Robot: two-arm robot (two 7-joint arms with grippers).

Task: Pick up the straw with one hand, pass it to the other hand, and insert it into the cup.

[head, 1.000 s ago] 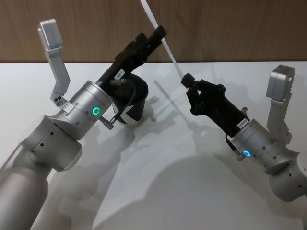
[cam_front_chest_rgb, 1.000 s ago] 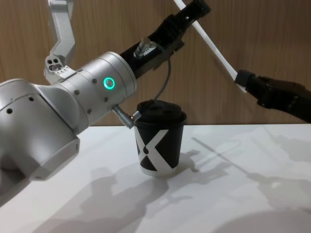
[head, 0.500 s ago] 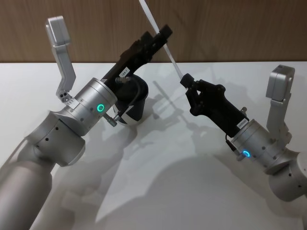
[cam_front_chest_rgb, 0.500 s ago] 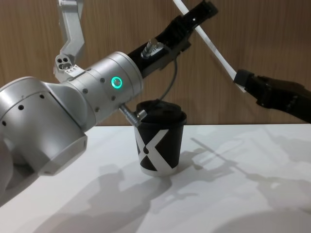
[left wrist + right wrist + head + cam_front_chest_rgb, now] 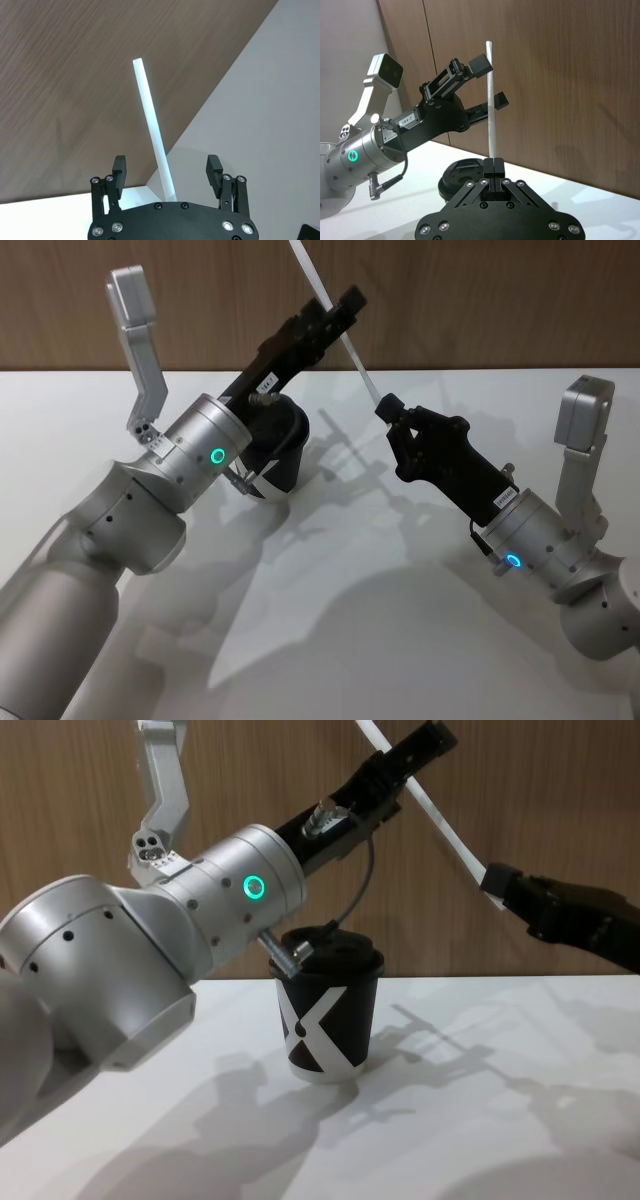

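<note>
The white straw [image 5: 362, 370] slants up through the air above the table, and my right gripper [image 5: 385, 408] is shut on its lower end. In the right wrist view the straw [image 5: 491, 100] rises straight from the closed fingertips of the right gripper [image 5: 494, 162]. My left gripper [image 5: 343, 308] is open, with one finger on each side of the straw's middle; the left wrist view shows the straw [image 5: 152, 130] between the spread fingers of the left gripper [image 5: 166, 167], touching neither. The black cup [image 5: 325, 1010] with the white X stands on the table below my left arm.
The white table [image 5: 330, 640] lies open in front of the cup and between the arms. A brown wooden wall [image 5: 480, 300] runs behind the table. A thin cable [image 5: 355, 900] loops from my left wrist just above the cup lid.
My left arm has pushed its open gripper a little farther to the right, so the fingers reach farther past the straw. The right gripper and the straw have stayed put.
</note>
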